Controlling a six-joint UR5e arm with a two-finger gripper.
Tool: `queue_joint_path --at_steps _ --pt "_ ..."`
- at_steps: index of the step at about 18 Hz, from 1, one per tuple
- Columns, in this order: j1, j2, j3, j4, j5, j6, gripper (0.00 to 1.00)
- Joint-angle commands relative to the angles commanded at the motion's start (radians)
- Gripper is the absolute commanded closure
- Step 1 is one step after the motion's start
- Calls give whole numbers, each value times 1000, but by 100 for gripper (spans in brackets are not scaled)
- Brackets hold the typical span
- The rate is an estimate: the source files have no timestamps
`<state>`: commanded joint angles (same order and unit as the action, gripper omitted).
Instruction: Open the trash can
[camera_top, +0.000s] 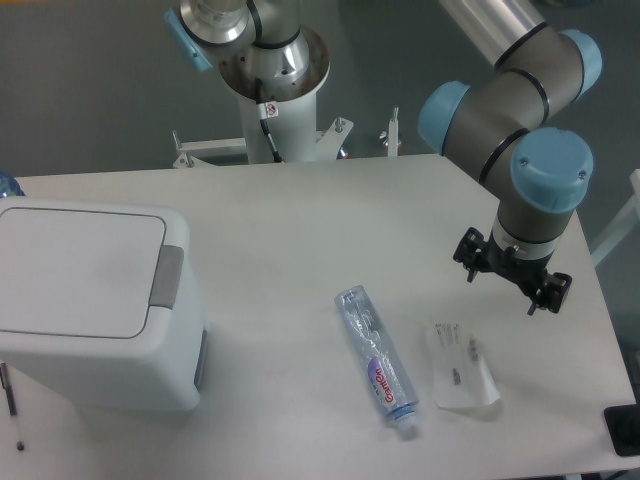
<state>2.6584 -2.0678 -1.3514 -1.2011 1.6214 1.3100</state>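
The trash can (95, 310) is a large boxy white bin at the left of the table. Its flat white lid (75, 270) lies shut, with the grey push-button strip (167, 277) along the lid's right edge. My gripper (511, 273) hangs from the arm's blue-capped wrist at the right of the table, far from the bin. Its two black fingers (468, 255) stand wide apart and hold nothing.
A clear plastic bottle (377, 362) lies on the table between the bin and the gripper. A clear plastic wrapper (460, 365) lies right of it, below the gripper. A black object (622, 430) sits at the right edge. A thin pen (10, 400) lies by the bin's left side.
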Motion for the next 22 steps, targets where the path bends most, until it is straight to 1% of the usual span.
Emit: queue_joint_path --at_steps 7,10,12,14,16,17,21,22 --pt "-2 8 2 -2 -3 2 0" --pt "-5 8 2 -31 -6 2 0" --pt "-18 8 -5 -35 -24 -14 0" --pt "-25 9 -11 -35 -54 -79 0" --pt "-44 18 -14 -34 -75 -179 0" --pt "-46 21 -17 -32 -99 -243 0" --pt "-49 37 -23 -25 -239 -388 0" --pt "-51 35 -26 -11 -245 -435 0"
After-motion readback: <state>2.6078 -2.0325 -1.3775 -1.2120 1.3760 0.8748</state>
